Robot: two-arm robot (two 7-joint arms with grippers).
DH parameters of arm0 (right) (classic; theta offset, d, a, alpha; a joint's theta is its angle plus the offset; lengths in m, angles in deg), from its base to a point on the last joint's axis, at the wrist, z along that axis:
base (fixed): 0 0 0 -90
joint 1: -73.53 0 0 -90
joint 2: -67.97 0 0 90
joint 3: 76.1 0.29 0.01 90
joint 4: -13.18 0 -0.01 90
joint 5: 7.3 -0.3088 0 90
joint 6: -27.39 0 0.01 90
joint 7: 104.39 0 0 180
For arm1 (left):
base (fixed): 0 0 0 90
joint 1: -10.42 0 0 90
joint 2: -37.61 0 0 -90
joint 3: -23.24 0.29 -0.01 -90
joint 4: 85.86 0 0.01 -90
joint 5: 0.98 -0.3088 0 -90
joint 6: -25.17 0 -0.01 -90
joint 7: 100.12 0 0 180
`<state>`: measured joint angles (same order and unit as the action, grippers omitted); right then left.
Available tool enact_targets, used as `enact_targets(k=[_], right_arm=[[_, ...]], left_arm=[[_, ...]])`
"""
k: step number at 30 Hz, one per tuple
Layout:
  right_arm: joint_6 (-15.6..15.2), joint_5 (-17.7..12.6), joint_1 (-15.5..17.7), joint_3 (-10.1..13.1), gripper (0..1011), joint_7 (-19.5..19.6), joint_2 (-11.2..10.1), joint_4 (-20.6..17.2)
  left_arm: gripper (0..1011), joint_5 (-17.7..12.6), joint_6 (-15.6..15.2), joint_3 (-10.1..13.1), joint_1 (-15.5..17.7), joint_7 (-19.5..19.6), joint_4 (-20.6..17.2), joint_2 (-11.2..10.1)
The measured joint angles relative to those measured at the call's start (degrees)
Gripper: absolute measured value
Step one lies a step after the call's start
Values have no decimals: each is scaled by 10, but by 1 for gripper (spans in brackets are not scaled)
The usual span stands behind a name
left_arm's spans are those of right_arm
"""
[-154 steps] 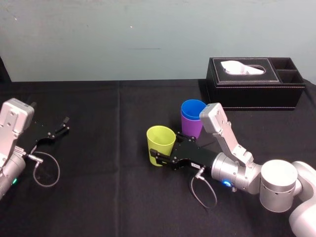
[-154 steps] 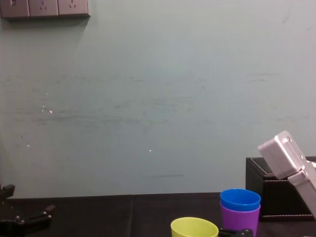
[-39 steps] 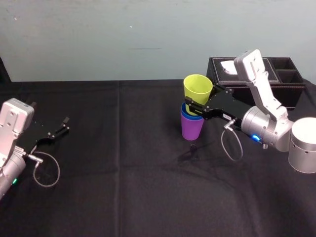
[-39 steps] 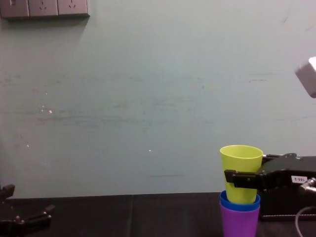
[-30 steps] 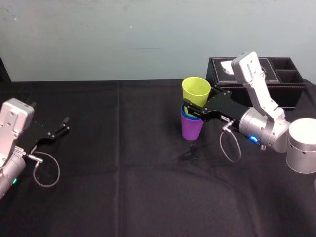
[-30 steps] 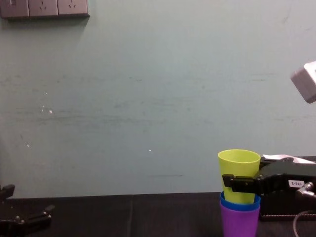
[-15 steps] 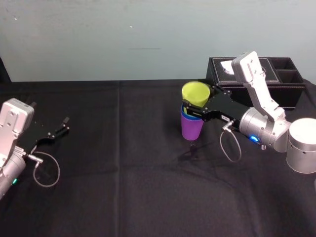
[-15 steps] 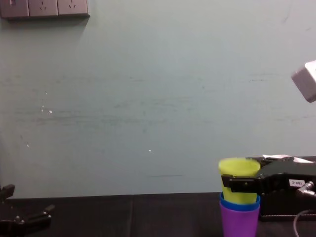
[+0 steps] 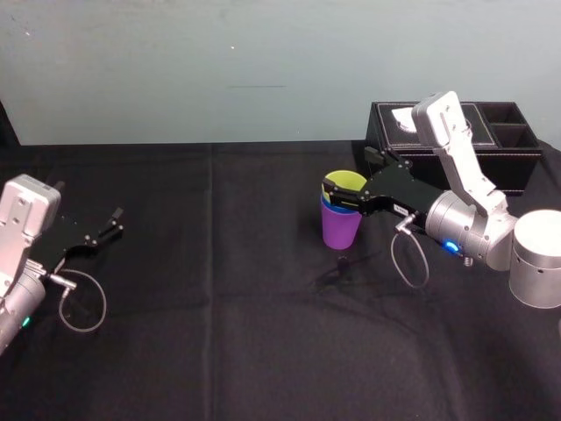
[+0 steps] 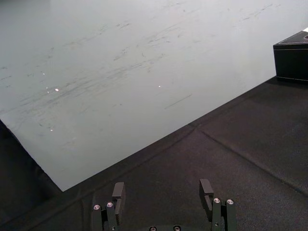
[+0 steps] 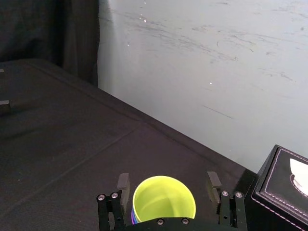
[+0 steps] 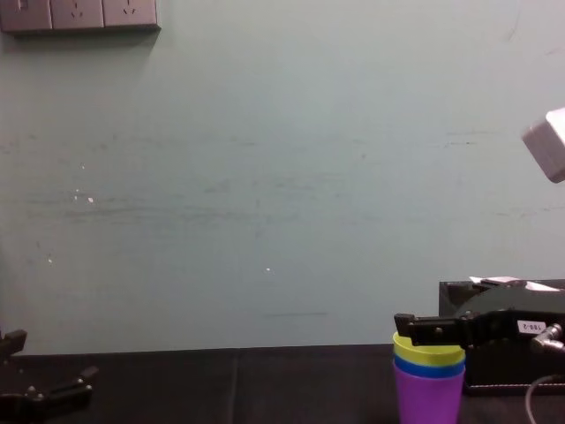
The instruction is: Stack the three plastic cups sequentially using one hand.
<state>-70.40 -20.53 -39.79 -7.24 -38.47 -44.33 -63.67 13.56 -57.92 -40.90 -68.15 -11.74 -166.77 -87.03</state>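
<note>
Mid-table, 3 smooth tapered cups (image 9: 340,224) nested, right gripper (image 9: 347,172) spread round rim (image 12: 428,352) — left gripper (image 9: 112,222) idle, spread.

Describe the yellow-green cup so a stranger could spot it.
Start at the tissue box on the table, far right. Left of it, nearer, stands a cup stack: purple outside, blue within. The yellow-green cup is innermost, flanked by the open right pincer.

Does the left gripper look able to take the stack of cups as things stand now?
Probably not yet. The left gripper rests far to the side, and the right gripper stands around the rim of the stack of cups, jaws open.
</note>
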Motion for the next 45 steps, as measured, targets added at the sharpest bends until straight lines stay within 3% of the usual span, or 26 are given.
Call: enact_targets(k=[12, 18, 26, 33, 45], right_arm=[[0, -1, 1, 0, 1004, 1, 0, -1], [5, -4, 16, 5, 1004, 4, -2, -20], [14, -24, 55, 33, 1004, 7, -22, -55], [44, -22, 96, 58, 1004, 26, -40, -74], [82, -7, 130, 93, 1004, 38, -46, -46]], left_arm=[[1010, 0, 0, 0, 0, 0, 0, 0], [1010, 0, 0, 0, 0, 0, 0, 0], [1010, 0, 0, 0, 0, 0, 0, 0], [1010, 0, 0, 0, 0, 0, 0, 0], [1010, 0, 0, 0, 0, 0, 0, 0]])
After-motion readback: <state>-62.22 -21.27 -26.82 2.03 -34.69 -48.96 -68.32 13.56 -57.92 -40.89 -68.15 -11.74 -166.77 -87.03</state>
